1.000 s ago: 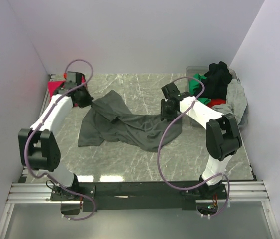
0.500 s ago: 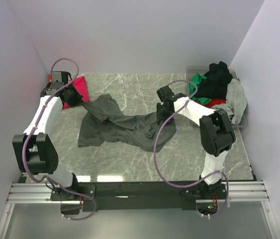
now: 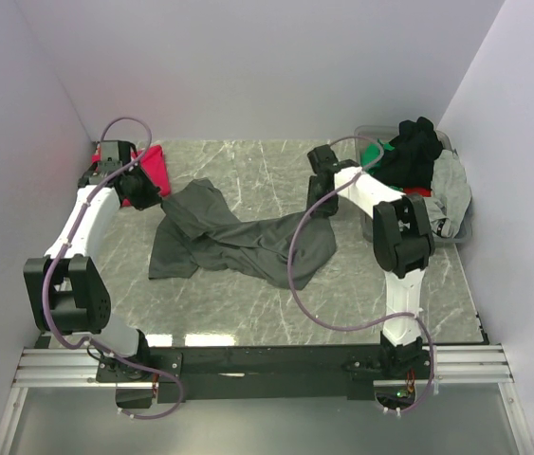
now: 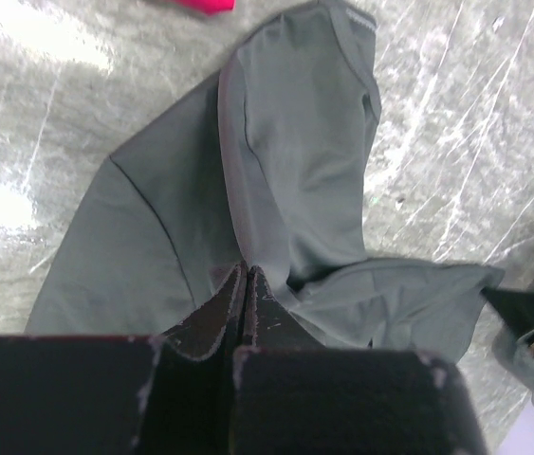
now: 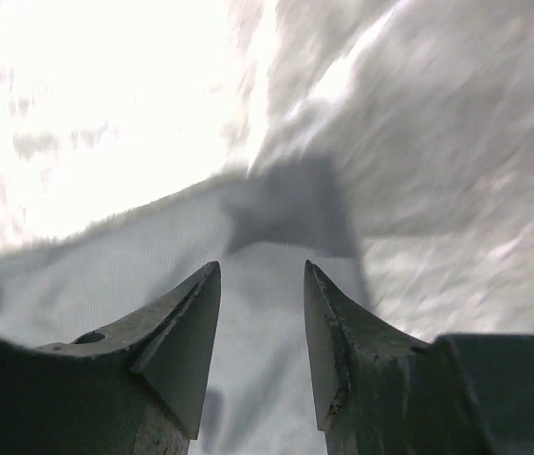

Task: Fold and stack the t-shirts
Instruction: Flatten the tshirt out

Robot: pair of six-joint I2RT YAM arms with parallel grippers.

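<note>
A dark charcoal-grey t-shirt (image 3: 238, 242) lies crumpled and stretched across the middle of the marble table. My left gripper (image 3: 148, 197) is shut on its far-left corner; in the left wrist view the jaws (image 4: 246, 273) are pressed together on the grey cloth (image 4: 304, 152). A magenta-red t-shirt (image 3: 156, 166) lies folded at the far left, just behind that gripper. My right gripper (image 3: 321, 207) hovers at the grey shirt's right edge. Its jaws (image 5: 262, 270) stand open over pale-looking cloth, with nothing between them.
A clear plastic tub (image 3: 464, 227) stands at the far right against the wall. Black (image 3: 416, 142), green (image 3: 373, 156), light grey (image 3: 451, 185) and red (image 3: 416, 194) shirts are heaped in it. Walls close in the left, back and right sides.
My left gripper has drawn the grey shirt's corner slightly to the left. The right arm has swung its elbow inward and its gripper has shifted slightly toward the back.
</note>
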